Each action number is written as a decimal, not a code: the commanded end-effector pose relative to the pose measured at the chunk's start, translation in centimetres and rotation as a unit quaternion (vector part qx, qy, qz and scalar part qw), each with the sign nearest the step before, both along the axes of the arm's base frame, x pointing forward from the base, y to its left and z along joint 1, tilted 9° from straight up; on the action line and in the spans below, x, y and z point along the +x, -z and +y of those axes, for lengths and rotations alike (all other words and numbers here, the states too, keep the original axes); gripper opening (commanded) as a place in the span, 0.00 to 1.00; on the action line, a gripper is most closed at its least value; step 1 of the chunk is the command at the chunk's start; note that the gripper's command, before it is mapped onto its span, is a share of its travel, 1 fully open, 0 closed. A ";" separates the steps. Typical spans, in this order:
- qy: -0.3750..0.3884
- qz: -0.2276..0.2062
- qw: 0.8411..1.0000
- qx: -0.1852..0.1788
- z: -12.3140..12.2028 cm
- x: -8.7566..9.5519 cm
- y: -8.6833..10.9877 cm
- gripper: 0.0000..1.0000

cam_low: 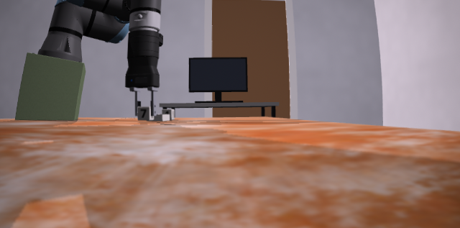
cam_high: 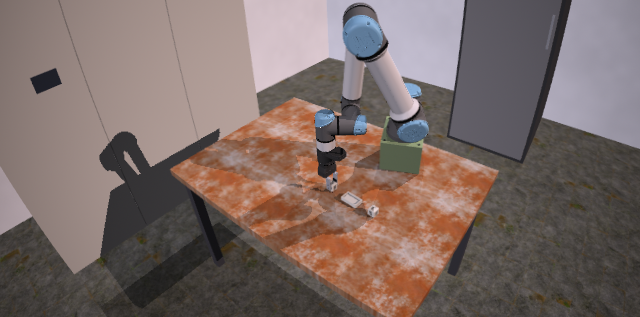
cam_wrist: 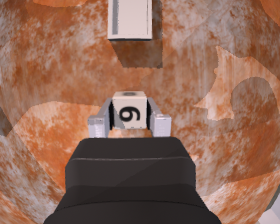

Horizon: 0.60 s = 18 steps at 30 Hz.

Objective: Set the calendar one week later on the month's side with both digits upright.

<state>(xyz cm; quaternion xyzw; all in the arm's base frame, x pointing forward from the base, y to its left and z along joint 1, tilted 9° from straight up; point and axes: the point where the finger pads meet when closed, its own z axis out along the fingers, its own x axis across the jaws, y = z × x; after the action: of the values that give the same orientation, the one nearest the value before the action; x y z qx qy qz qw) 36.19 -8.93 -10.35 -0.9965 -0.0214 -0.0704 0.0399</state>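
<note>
the gripper (cam_high: 331,181) (cam_low: 144,112) (cam_wrist: 129,107) is partly open, its fingers closed on both sides of a white cube (cam_high: 332,187) (cam_low: 144,114) (cam_wrist: 129,115), low over the rusty orange table (cam_high: 400,237) (cam_low: 251,170) (cam_wrist: 56,75). the tray (cam_high: 351,200) (cam_low: 162,117) (cam_wrist: 131,36) lies flat between that cube and the other cube (cam_high: 373,211) (cam_low: 169,113); a dark screen (cam_low: 218,74) stands before a brown door (cam_low: 266,41).

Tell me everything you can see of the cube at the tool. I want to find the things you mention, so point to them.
The cube (cam_high: 331,187) (cam_low: 144,114) (cam_wrist: 130,114) is off-white with dark digits, matte-looking: a 7 faces the exterior camera, a sideways 6 or 9 faces up, and another marking is foreshortened. It appears to rest flat on the table, outside the tray (cam_high: 351,200) (cam_low: 162,117) (cam_wrist: 133,20), gripped on two opposite sides by the tool (cam_high: 332,183) (cam_low: 144,114) (cam_wrist: 129,107).
</note>
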 end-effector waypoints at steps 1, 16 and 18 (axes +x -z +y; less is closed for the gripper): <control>0.000 0.000 1.000 0.000 0.0 0.0 0.1 0.60; 0.000 0.000 1.000 0.000 0.0 0.1 0.3 0.60; 0.000 0.000 1.000 0.000 0.0 0.1 0.3 0.60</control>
<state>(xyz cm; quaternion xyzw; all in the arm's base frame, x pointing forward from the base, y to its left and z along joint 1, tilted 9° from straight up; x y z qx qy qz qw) 36.23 -8.89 -10.68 -0.9965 -0.0214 -0.0704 0.0400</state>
